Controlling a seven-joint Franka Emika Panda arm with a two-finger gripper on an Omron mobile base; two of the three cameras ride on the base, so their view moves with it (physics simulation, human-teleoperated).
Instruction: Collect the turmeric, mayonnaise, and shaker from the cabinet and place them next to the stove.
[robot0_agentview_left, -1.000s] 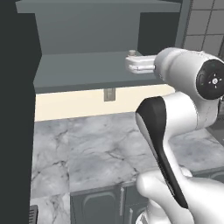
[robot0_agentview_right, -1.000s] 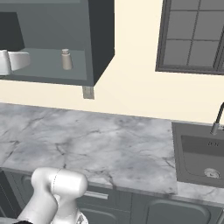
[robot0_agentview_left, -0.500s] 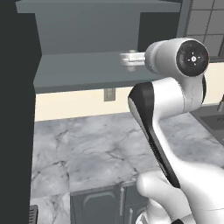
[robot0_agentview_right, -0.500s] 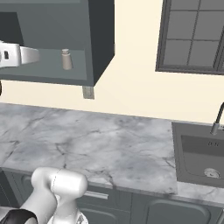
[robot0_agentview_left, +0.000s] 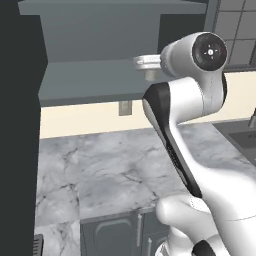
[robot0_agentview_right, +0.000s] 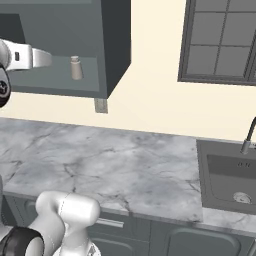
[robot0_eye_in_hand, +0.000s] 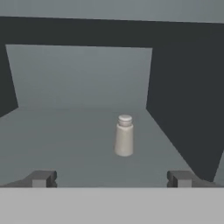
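The shaker, a slim pale beige cylinder with a rounded cap, stands upright on the grey shelf of the open dark cabinet. In the right base view the shaker is near the right wall of the cabinet. My gripper is open and empty, level with the shelf, its dark fingertips wide apart and short of the shaker. From the right base the gripper is just left of the shaker; from the left base the gripper reaches over the shelf edge. The turmeric, mayonnaise and stove are out of view.
A grey marble counter runs below the cabinet, with a sink and tap at its right end. A dark-framed window is on the wall above. An open cabinet door stands dark at the left.
The hand has swung up and forward to the shelf, closing on the shaker. The jaws have stayed wide open and the shaker has not moved.
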